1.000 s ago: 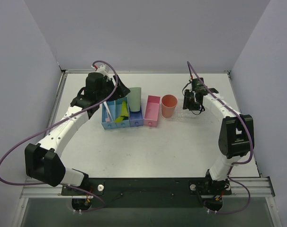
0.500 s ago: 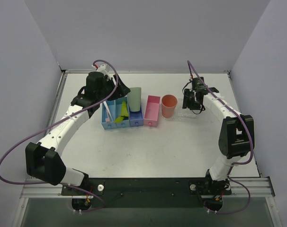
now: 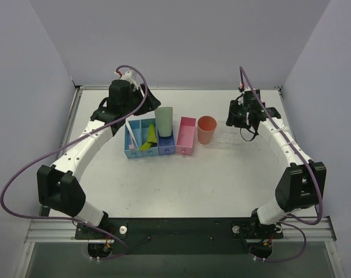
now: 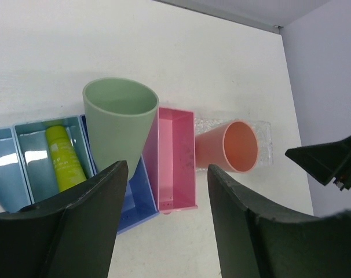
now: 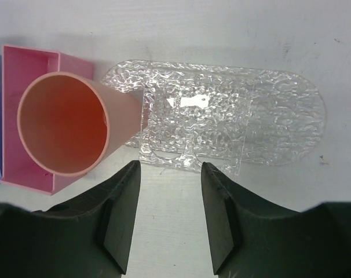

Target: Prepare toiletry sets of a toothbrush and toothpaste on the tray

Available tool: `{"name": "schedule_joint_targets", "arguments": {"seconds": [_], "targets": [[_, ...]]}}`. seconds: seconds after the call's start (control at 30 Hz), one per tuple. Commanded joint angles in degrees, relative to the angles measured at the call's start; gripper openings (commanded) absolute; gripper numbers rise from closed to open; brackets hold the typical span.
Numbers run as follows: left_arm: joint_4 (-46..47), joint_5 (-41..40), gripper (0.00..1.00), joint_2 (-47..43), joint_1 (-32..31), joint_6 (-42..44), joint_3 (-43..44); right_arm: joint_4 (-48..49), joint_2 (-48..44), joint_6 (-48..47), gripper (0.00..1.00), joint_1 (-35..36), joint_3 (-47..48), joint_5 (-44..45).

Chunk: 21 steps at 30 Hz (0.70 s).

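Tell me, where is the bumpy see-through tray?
Seen from the right wrist, the tray lies flat on the right side of the table, near the right gripper. The orange cup sits at its left end, next to the pink box.

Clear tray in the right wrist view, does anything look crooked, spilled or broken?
Nothing looks spilled or broken. The clear bumpy plastic tray lies flat. The only oddity: the upright orange cup crowds the end nearest the pink rectangular box, seemingly standing on the tray itself.
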Motion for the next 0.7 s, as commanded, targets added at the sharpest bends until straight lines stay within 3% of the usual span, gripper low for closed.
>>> {"name": "schedule_joint_targets", "arguments": {"seconds": [0.0,0.23,0.47,0.67], "targets": [[-4.0,-3.9,0.66,4.3,-0.2,-2.8,7.7,0.4,-3.6,0.4,0.42,0.3,2.0,-1.0],[-13.5,-6.5,0.66,16.5,0.7,-13.8,19.3,1.8,-6.5,0.7,0.42,0.3,2.0,-1.2],[-19.9,-9.7,0.66,21.0,1.6,-23.1,25.0,4.1,-11.6,1.0,0.42,0.3,-3.4,-0.8],[-31.2,-9.7,0.66,26.8,2.2,-27.7,33.0,5.6,-14.4,1.0,0.42,0.2,-7.3,-1.0]]}}
